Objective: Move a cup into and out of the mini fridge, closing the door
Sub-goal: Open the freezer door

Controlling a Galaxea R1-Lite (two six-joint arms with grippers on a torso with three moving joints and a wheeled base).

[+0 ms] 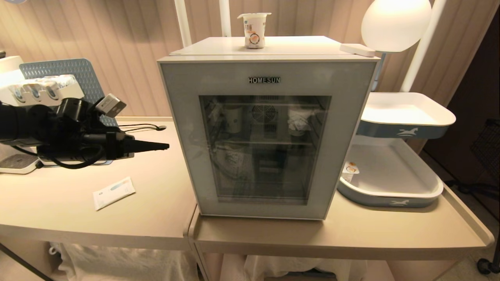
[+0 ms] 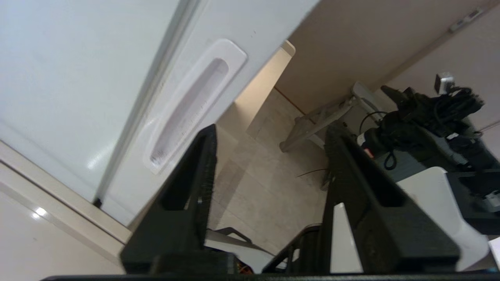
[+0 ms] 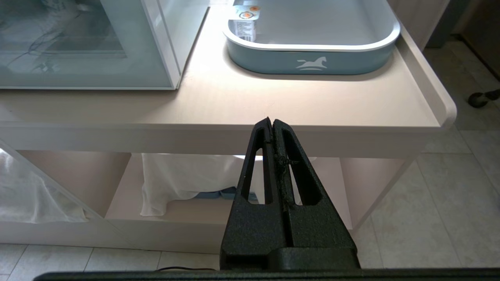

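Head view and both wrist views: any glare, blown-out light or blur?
Head view: the round white lamp shade is blown out and the fridge's dark glass window carries reflections. Left wrist view: soft, with the open left gripper blurred. Right wrist view: sharp.

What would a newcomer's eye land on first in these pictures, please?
First, the white mini fridge in the middle of the table, its grey-framed glass door shut, with the cup standing on its roof. Next, the left end effector, open and empty, pointing at the fridge's side from the left. To the right, two stacked blue-and-white trays sit beside the fridge.
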